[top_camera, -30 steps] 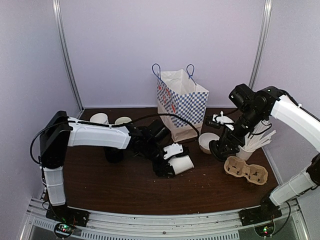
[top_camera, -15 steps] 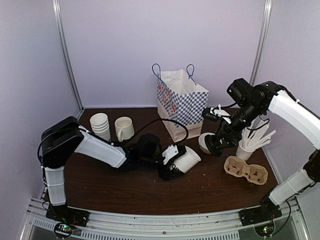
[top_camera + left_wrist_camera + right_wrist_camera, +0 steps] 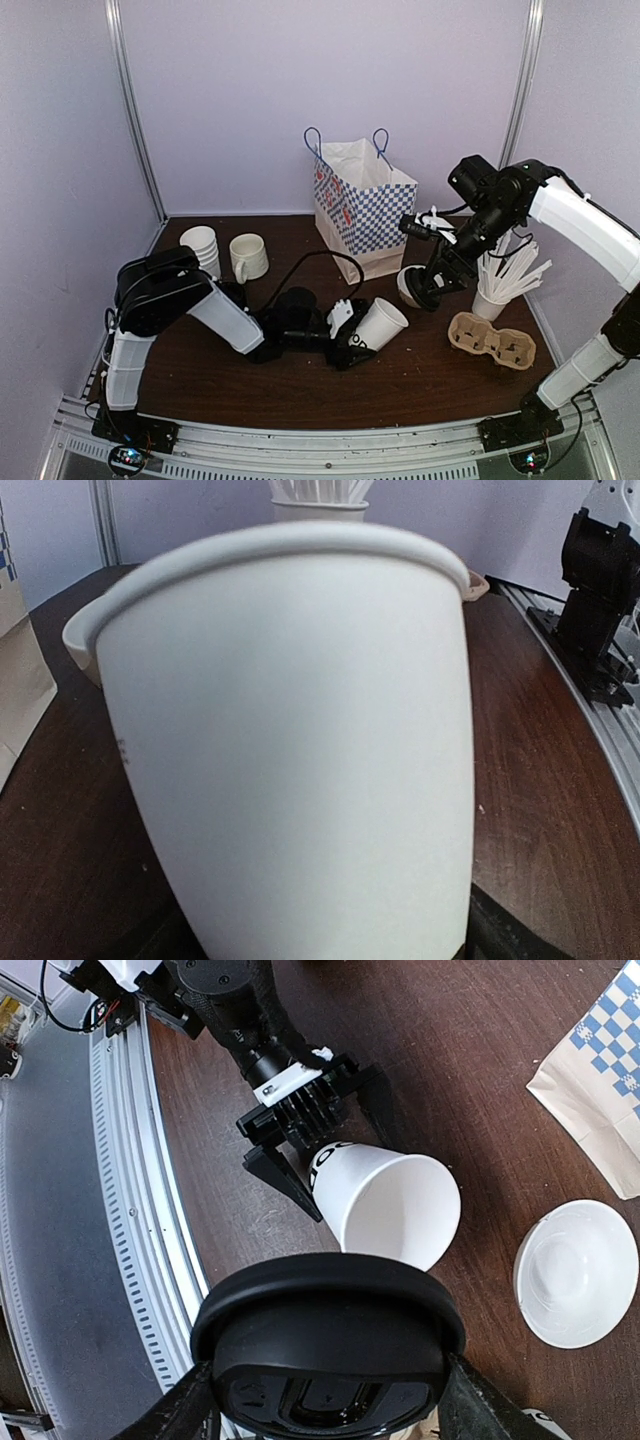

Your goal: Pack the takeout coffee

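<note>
Clamping black lid (image 3: 328, 1300) in right gripper (image 3: 327, 1408), likely for capping; straddling tilted paper cup (image 3: 385, 1210) wide with left gripper (image 3: 350, 1175), grip unclear.

A dark wooden counter (image 3: 250, 385) carries everything. At 12 o'clock a blue-and-white checked paper bag (image 3: 362, 205) stands upright with its mouth open. At 10 o'clock a stack of white cups (image 3: 201, 250) stands just beside a cream mug (image 3: 249, 257). A white bowl (image 3: 578, 1285) lies near the bag's foot, at 2 o'clock. At 3 o'clock a cup of stirrers (image 3: 500, 285) stands, and a cardboard cup carrier (image 3: 491, 340) lies just beside it at 4 o'clock.
</note>
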Controlling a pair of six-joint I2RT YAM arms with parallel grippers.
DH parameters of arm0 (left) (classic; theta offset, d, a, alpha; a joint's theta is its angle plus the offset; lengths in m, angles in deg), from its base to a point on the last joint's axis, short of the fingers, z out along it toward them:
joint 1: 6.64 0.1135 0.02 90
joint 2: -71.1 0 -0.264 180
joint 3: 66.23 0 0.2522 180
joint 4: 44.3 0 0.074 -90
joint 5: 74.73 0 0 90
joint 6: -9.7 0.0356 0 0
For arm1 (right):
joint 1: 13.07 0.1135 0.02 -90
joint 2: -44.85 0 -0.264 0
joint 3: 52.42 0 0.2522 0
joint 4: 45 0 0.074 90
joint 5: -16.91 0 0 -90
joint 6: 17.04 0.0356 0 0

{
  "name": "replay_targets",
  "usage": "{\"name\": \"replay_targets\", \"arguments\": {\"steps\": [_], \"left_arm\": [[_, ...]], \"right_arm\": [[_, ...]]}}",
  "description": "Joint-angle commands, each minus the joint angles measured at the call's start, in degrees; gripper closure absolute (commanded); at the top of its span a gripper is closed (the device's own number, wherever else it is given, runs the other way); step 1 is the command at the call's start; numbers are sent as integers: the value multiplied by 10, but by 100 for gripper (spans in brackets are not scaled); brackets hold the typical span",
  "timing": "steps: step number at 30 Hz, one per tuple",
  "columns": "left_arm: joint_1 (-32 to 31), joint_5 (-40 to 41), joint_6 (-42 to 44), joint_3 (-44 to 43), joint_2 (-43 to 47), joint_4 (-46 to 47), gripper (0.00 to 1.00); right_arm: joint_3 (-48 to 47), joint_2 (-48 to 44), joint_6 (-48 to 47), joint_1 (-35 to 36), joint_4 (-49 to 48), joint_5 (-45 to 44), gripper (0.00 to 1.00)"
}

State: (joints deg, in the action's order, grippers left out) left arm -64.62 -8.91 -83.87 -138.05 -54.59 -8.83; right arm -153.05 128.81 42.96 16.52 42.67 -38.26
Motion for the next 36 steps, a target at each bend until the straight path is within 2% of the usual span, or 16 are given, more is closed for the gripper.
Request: {"name": "replay_targets", "arguments": {"steps": [1, 8, 14, 17, 19, 21, 24, 27, 31, 36], "left_arm": [[-5, 17, 18, 24, -5, 33, 15], [-5, 48, 53, 77, 28, 20, 12], [-5, 78, 43, 89, 56, -4, 10], [-10, 112, 20, 43, 112, -153, 8], [-23, 131, 38, 23, 143, -222, 8], [-32, 142, 56, 22, 169, -254, 8], [-33, 160, 43, 27, 206, -295, 9], [-33, 176, 38, 11, 234, -368, 10], [-33, 143, 22, -14, 262, -437, 12], [-38, 146, 3, -28, 286, -489, 15]], "right_arm": [[-19, 10, 3, -3, 4, 14, 31], [-18, 18, -1, -3, 3, 16, 31], [-18, 23, -5, -3, 3, 21, 31], [-20, 20, -2, -3, 5, 10, 31], [-19, 16, -9, -4, 17, -8, 31], [-12, 8, -18, -4, 27, -32, 31], [11, -6, -29, -2, 16, -82, 31], [23, -2, -39, 3, 20, -96, 31], [35, 1, -30, 7, 2, -92, 31], [30, 33, -23, 24, -37, -167, 33]]}}
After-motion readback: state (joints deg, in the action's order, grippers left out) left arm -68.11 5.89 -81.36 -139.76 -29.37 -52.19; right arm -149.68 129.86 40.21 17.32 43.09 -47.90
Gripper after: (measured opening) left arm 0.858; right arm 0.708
